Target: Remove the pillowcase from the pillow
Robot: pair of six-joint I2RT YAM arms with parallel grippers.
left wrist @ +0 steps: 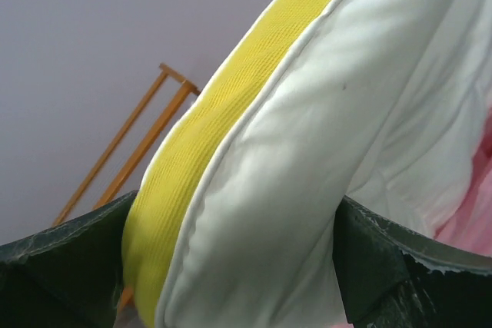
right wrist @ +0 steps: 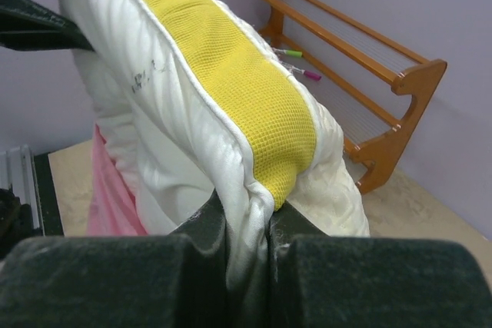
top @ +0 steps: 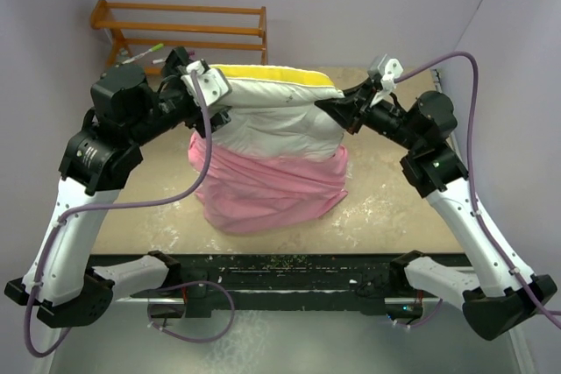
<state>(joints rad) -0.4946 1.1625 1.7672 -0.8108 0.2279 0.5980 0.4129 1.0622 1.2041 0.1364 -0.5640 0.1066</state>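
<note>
The cream-white pillow [top: 280, 116] with its yellow edge band [top: 280, 74] hangs raised between both arms. The pink satin pillowcase [top: 267, 190] has slid down over its lower half and bunches on the table. My left gripper [top: 213, 104] is open around the pillow's upper left corner; the corner [left wrist: 261, 213] fills the gap between its dark fingers [left wrist: 384, 266]. My right gripper [top: 337, 111] is shut on the upper right corner, pinching white fabric [right wrist: 246, 220] beside the yellow band [right wrist: 238, 90]. Pink cloth [right wrist: 108, 190] shows below in the right wrist view.
A wooden rack [top: 180, 28] stands against the back wall, also seen in the right wrist view [right wrist: 361, 59] with two markers [right wrist: 296, 63] on it. The beige tabletop [top: 386, 199] lies under the pillowcase. A dark rail [top: 289, 269] runs along the near edge.
</note>
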